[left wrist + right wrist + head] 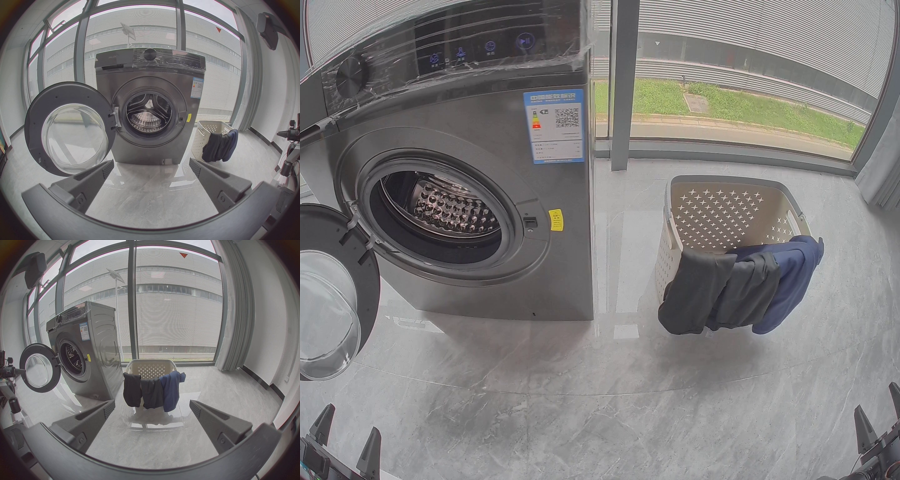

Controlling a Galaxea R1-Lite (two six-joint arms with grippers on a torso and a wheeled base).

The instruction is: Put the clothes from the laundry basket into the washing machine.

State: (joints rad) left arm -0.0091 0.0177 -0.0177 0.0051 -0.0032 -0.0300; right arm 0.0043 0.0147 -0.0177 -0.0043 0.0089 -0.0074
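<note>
A grey front-loading washing machine [487,206] stands at the left with its round door [331,294] swung open; the steel drum [447,209] holds nothing visible. To its right a beige laundry basket [731,212] sits on the floor. Over its near rim hang two dark grey garments [715,290] and a blue one [790,275]. My left gripper [347,434] is low at the near left, open, nothing between its fingers. My right gripper [878,415] is low at the near right, open too. The wrist views show the machine [150,109], the basket [151,368] and the clothes [151,391] well ahead.
Glossy grey stone floor [600,400] stretches between me and both objects. A window wall with a grey pillar [622,81] runs behind them. A curtain [884,169] hangs at the far right.
</note>
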